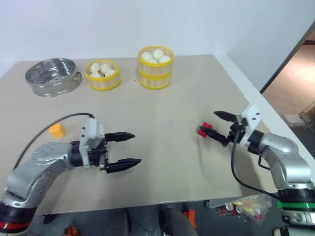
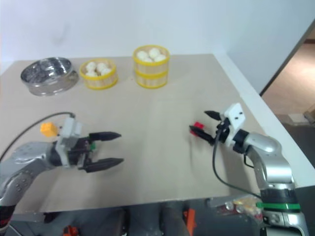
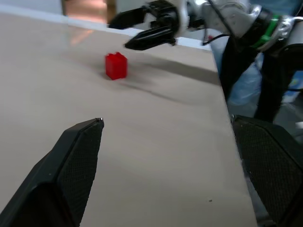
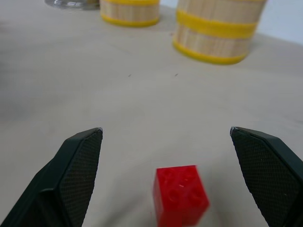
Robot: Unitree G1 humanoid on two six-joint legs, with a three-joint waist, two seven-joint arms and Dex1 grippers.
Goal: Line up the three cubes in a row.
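A red cube (image 1: 204, 130) rests on the beige table (image 1: 162, 108) toward its right side. My right gripper (image 1: 212, 124) is open, reaching toward it from the right, and the cube lies just ahead of the fingertips, low between them in the right wrist view (image 4: 181, 195). An orange-yellow cube (image 1: 57, 130) sits near the table's left edge, behind my left arm. My left gripper (image 1: 136, 147) is open and empty over the table's front left, pointing right toward the red cube (image 3: 116, 65) and the right gripper (image 3: 118, 35).
At the back stand a steel steamer pan (image 1: 53, 76), a short yellow-banded basket of white buns (image 1: 102, 74) and a taller stacked basket of buns (image 1: 155, 67). The table's right edge (image 1: 248, 93) runs close behind my right arm.
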